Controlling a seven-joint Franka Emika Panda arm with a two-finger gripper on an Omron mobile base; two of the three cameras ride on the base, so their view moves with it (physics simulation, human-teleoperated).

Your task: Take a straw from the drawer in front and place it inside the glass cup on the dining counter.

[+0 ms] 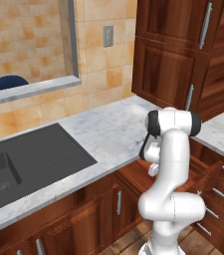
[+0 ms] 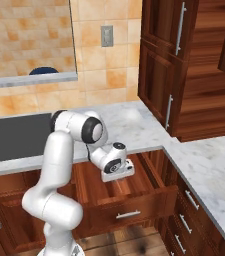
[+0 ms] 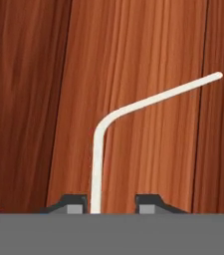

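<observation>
- Hovering in the open drawer (image 2: 115, 192), gripper (image 3: 111, 203) points at its wood floor.
- Jaws part-open; white bent straw (image 3: 133, 107) lies on the floor, one end between fingertips (image 3: 73, 203), near the left one.
- Drawer walls close alongside.

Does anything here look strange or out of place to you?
The straw on the wooden drawer floor looks odd: it is white and sharply bent, not straight. One end runs down between the gripper fingertips, near the left one. Nothing looks spilled.

Straw (image 3: 133, 107) in open drawer (image 2: 119, 192)
</observation>
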